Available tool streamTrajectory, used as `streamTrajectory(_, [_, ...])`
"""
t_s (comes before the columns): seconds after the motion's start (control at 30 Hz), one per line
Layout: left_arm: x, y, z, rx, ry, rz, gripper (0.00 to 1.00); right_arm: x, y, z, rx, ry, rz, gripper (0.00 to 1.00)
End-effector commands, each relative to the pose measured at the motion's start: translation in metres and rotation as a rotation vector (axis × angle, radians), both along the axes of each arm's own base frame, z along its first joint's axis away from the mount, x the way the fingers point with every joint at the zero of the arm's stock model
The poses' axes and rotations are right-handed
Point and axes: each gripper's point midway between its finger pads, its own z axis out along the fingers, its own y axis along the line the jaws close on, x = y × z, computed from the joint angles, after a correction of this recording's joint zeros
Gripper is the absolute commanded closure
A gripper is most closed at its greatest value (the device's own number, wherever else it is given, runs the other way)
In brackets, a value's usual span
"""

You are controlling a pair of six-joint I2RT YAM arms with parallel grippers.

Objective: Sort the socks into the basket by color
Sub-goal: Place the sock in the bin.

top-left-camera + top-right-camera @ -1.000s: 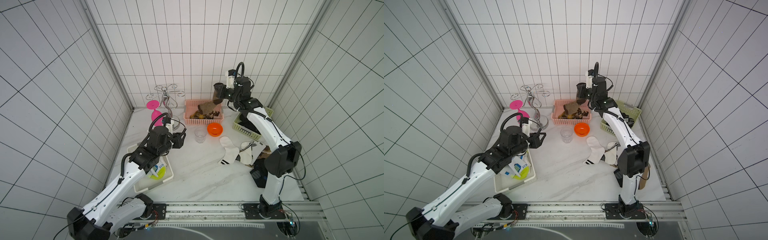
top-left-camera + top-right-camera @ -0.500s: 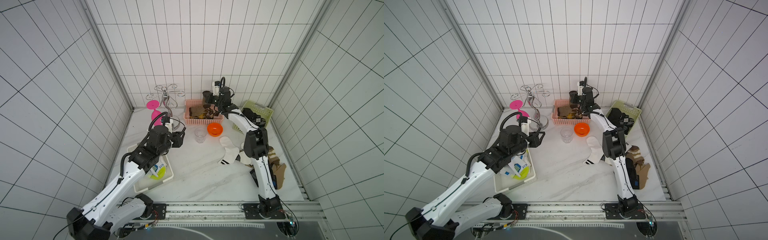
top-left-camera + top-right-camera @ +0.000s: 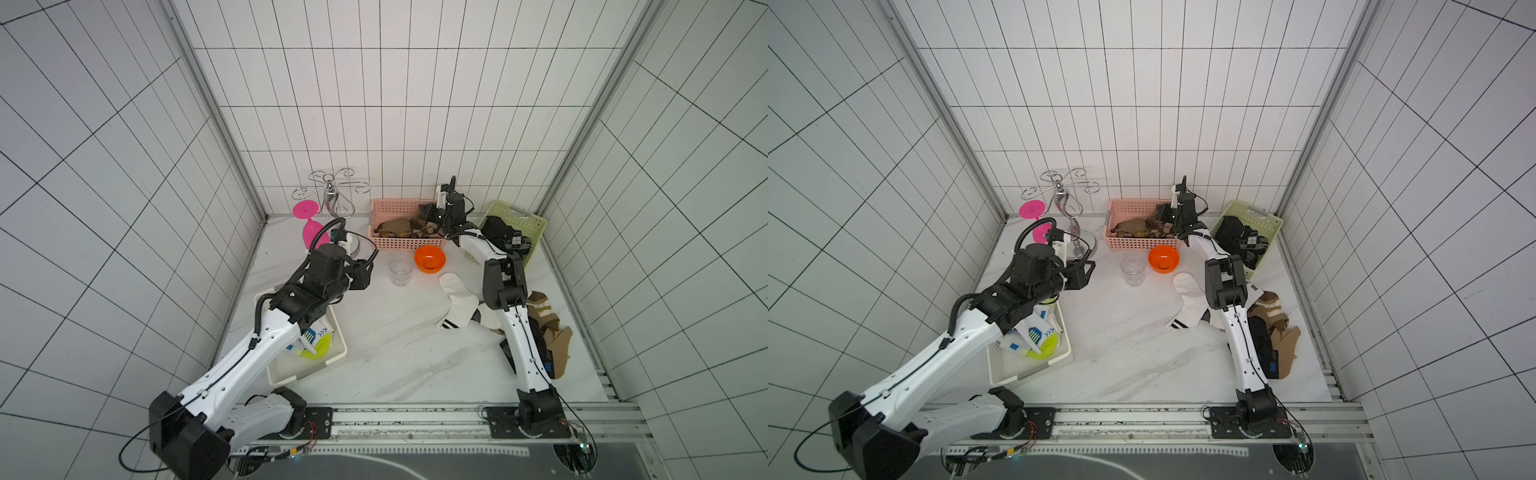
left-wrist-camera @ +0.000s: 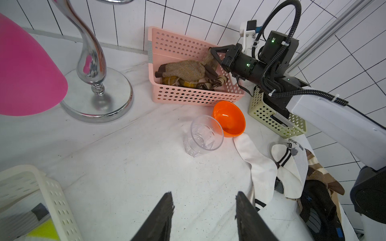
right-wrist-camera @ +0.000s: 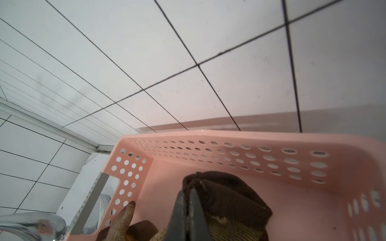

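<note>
My right gripper [image 5: 189,189] is shut on the dark cuff of a brown sock [image 5: 225,194] and sits low inside the pink basket [image 3: 399,205], over other brown socks [image 4: 183,70]. In the left wrist view the right gripper [image 4: 213,51] pinches that sock at the basket's far corner. My left gripper [image 4: 204,195] is open and empty above bare table beside the white basket [image 3: 299,374], which holds white socks with blue and neon yellow [image 3: 316,338]. Black socks [image 3: 498,230] fill the green basket [image 3: 532,220]. White socks [image 3: 457,299], brown socks [image 3: 544,316] and a black sock [image 3: 1264,353] lie by the right arm.
An orange bowl [image 3: 430,258] and a clear glass [image 3: 401,270] stand in front of the pink basket. A chrome rack [image 3: 330,199] with a hanging pink wine glass [image 3: 311,226] stands at the back left. Tiled walls close in the table on three sides.
My right gripper has come down with the brown sock from above the pink basket into it, and the right arm has folded lower. The left arm has shifted slightly forward and to the right.
</note>
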Motion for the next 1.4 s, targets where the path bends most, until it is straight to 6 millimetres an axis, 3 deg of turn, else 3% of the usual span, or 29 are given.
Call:
streamTrajectory(0.0, [0.004, -0.005, 0.02, -0.031, -0.05, -0.008, 0.5, 0.002, 0.008, 0.09, 0.05, -0.177, 0.022, 0.98])
streamTrajectory(0.17, [0.001, -0.003, 0.02, -0.034, -0.051, -0.004, 0.49, 0.0, 0.009, 0.103, 0.056, -0.198, 0.024, 0.83])
streamTrajectory(0.27, [0.0, -0.003, 0.02, -0.036, -0.052, -0.005, 0.48, -0.002, 0.009, 0.112, 0.051, -0.213, 0.024, 0.65])
streamTrajectory(0.5, [-0.002, -0.003, 0.021, -0.036, -0.059, -0.014, 0.44, -0.01, 0.008, 0.139, 0.019, -0.244, 0.022, 0.33])
streamTrajectory(0.7, [-0.004, -0.008, 0.021, -0.031, -0.063, -0.048, 0.41, -0.031, 0.005, 0.152, -0.028, -0.206, 0.038, 0.21])
streamTrajectory(0.9, [-0.005, -0.017, 0.022, -0.035, -0.062, -0.101, 0.4, -0.07, 0.0, 0.145, -0.113, -0.096, 0.052, 0.0])
streamTrajectory(1.13, [-0.01, -0.041, 0.018, -0.02, -0.068, -0.186, 0.4, -0.126, -0.024, 0.141, -0.196, 0.056, 0.01, 0.0])
streamTrajectory(1.37, [-0.018, -0.089, 0.0, 0.024, -0.059, -0.321, 0.4, -0.2, -0.062, 0.13, -0.224, 0.182, -0.072, 0.0])
